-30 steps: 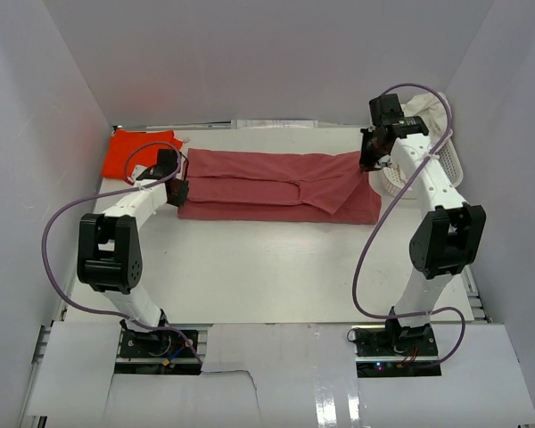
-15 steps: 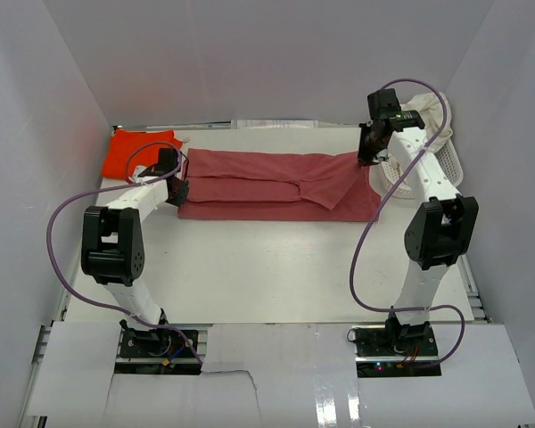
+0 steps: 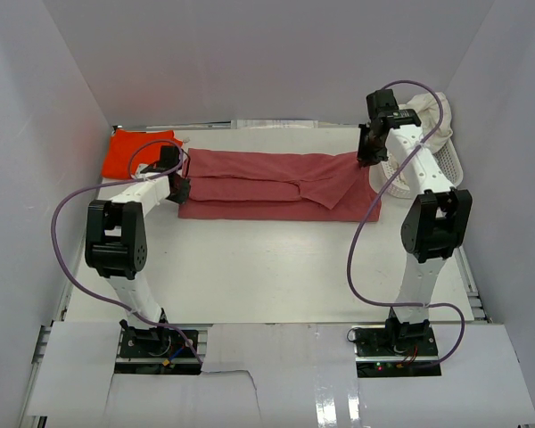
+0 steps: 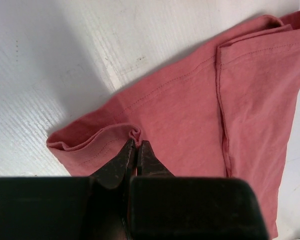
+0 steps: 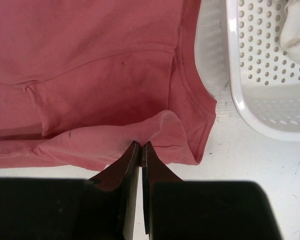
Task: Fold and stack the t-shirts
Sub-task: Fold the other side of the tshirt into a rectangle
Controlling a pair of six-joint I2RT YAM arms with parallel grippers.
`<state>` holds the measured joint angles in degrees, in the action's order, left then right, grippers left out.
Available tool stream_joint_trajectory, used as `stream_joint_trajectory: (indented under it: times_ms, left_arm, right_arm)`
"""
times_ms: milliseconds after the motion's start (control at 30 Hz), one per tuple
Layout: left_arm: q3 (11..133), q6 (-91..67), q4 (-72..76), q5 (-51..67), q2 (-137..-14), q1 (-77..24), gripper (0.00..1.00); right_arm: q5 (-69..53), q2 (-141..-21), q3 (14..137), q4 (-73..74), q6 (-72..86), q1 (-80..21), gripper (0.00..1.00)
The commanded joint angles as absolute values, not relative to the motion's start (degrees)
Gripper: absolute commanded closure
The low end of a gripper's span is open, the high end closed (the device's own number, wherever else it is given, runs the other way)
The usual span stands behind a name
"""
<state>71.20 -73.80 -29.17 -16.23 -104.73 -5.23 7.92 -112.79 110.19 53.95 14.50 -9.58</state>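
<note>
The dusty rose-red t-shirt [image 3: 276,183] lies folded lengthwise as a long band across the far half of the table. My left gripper [image 3: 180,185] is shut on its left edge, pinching a small pucker of cloth [image 4: 134,134]. My right gripper [image 3: 366,153] is shut on its far right corner and lifts a fold of cloth [image 5: 162,127]. The bright orange-red t-shirt [image 3: 138,150] lies folded at the far left corner. The cream-white t-shirt [image 3: 425,114] sits bunched in the white lattice basket [image 3: 446,169]; it also shows in the right wrist view [image 5: 297,27].
The white plastic lattice basket [image 5: 260,85] stands at the far right, right beside the rose shirt's end. White walls enclose the table on three sides. Purple cables loop from both arms.
My right gripper has moved slightly back and down with the shirt's right corner. My left gripper has shifted a little toward the back, still pinching the left edge.
</note>
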Motion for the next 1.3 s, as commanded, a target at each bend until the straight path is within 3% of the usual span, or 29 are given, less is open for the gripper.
stream_joint_trajectory:
  times_ms: [0,333,400,433,467,500,533,667,833,1000,1267]
  left_arm:
    - [73.6,-74.9,-29.4,-15.7,-105.0,-4.7,1.0]
    - [75.7,-74.7,-29.4,-16.0,-107.0,-4.7,1.0]
    - [76.0,-75.0,-29.3,-16.5,-107.1,-4.7,0.96]
    - [76.3,-74.6,-29.3,-16.6,-107.6,-4.5,0.86]
    - [76.7,-74.4,-29.3,-16.6,-107.8,-4.6,0.77]
    - [77.0,-74.0,-29.3,-16.6,-108.1,-4.6,0.65]
    - [77.7,-73.9,-29.3,-16.5,-108.5,-4.4,0.43]
    - [77.9,-74.1,-27.0,-17.0,-107.0,-4.1,0.02]
    - [76.8,-70.4,-19.6,-21.1,-99.4,-4.1,0.02]
    - [72.4,-65.9,-16.1,-18.7,-92.1,-5.4,0.02]
    - [67.6,-61.4,-15.4,-8.7,-91.8,-10.5,0.02]
  right_arm:
    - [8.0,-113.6,113.6,53.8,13.5,-9.0,0.92]
    - [7.4,-117.7,118.0,53.5,13.4,-8.0,0.91]
    - [7.4,-118.7,118.9,52.6,13.4,-7.9,0.9]
    - [7.0,-119.3,118.9,51.9,13.5,-7.9,0.83]
    - [7.2,-119.6,118.9,51.2,13.5,-7.9,0.83]
    - [7.6,-119.9,119.0,50.1,14.1,-7.8,0.75]
    - [9.6,-120.0,118.9,49.5,14.7,-7.8,0.68]
    - [12.4,-116.5,114.5,41.4,16.3,-7.8,0.5]
    - [6.0,-109.1,106.8,33.3,15.6,-7.8,0.48]
    - [-3.8,-108.1,105.1,39.2,14.5,-9.0,0.5]
    - [4.7,-102.1,87.1,38.4,9.3,-16.9,0.5]
